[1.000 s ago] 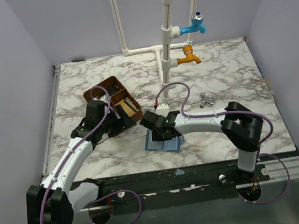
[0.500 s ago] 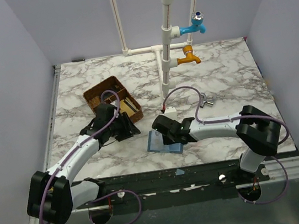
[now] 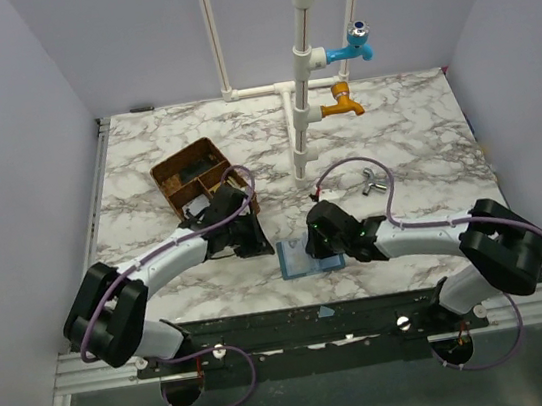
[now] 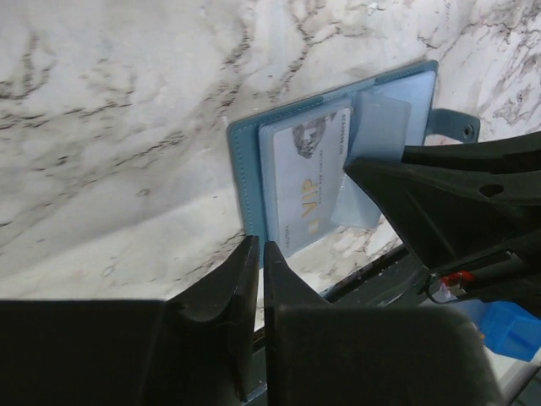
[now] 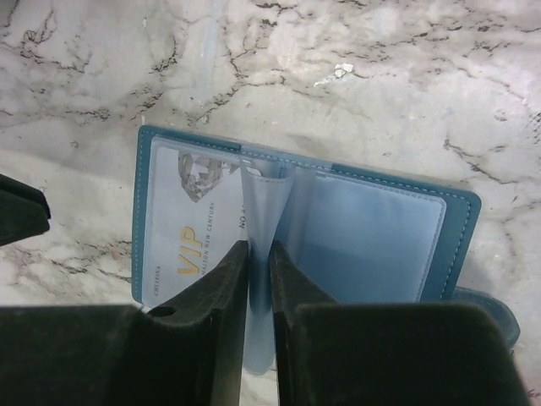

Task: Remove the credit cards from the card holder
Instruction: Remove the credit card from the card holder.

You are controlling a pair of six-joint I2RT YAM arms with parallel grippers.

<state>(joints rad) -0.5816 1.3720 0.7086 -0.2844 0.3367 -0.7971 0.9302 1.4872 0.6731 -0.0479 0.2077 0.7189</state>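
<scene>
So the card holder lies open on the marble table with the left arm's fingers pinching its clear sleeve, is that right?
Not quite: the right arm's fingers pinch the clear sleeve of the card holder, as the right wrist view shows.

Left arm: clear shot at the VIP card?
Probably yes. The card lies in the holder on the side nearest the left gripper; the right gripper holds the clear leaf up. Left jaws are shut, though.

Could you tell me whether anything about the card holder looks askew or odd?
One clear plastic sleeve of the open card holder stands upright rather than flat, pinched by the right gripper; the VIP card sits beside it.
</scene>
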